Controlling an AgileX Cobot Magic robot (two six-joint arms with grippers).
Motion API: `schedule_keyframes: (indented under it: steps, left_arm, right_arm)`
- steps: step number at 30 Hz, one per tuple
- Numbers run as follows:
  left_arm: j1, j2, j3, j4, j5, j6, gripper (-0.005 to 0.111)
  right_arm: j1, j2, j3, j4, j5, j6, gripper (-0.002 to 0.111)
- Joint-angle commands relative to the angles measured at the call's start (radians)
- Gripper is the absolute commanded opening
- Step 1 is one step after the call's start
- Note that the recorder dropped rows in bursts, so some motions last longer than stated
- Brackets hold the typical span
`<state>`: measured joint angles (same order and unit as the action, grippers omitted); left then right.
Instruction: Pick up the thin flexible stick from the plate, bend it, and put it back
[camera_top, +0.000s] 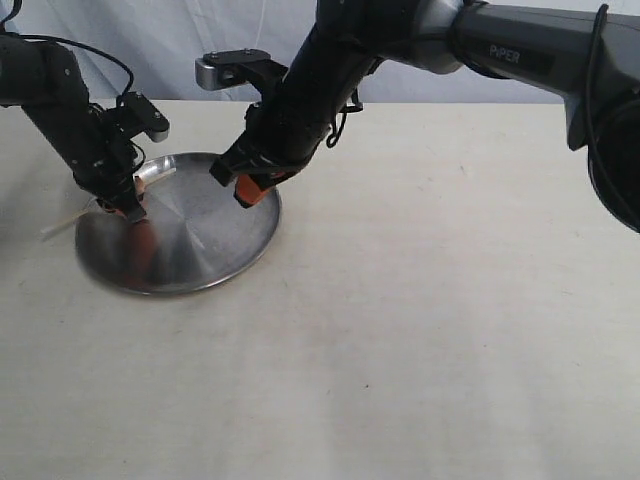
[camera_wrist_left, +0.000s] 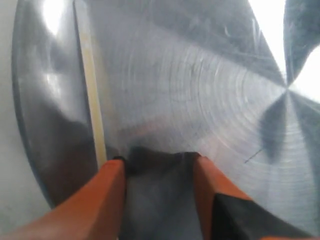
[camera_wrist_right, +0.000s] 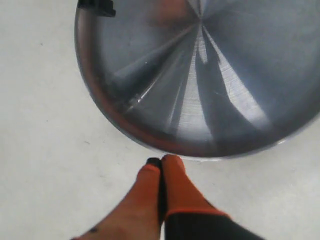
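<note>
The silver plate (camera_top: 200, 250) lies on the table at the left. The thin pale stick (camera_top: 62, 222) rests across the plate's left rim, one end jutting out over the table. My left gripper (camera_top: 130, 210) is low over the plate's left part. In the left wrist view it (camera_wrist_left: 159, 162) is open above the plate (camera_wrist_left: 200, 75), and the stick (camera_wrist_left: 92, 85) runs just outside one orange finger (camera_wrist_left: 112, 180), not between the jaws. My right gripper (camera_top: 250, 190) hovers at the plate's far right side. It (camera_wrist_right: 161, 162) is shut on nothing, beside the plate's rim (camera_wrist_right: 150, 142).
A cream cloth covers the table (camera_top: 430, 330), which stretches to the right and front of the plate. The right arm's dark links (camera_top: 330, 70) reach in from the upper right above the plate's back edge.
</note>
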<state>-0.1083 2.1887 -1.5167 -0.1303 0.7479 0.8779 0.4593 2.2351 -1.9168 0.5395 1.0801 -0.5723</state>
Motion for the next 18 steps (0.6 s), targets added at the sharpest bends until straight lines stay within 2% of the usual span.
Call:
schedule_keyframes:
  steps: [1,8,18]
  left_arm:
    - [-0.004,-0.002,-0.002,0.013,-0.007,-0.015,0.043]
    - [-0.006,-0.031,-0.002,-0.124,0.017,-0.017,0.043]
    - [-0.006,-0.089,-0.002,-0.050,0.039,-0.017,0.043]
  right_arm:
    - [-0.003,-0.009,-0.003,0.016,0.003,-0.001,-0.001]
    - [-0.003,-0.009,-0.003,0.008,-0.028,-0.001,-0.001]
    - [-0.003,0.008,-0.003,0.016,-0.037,0.000,-0.001]
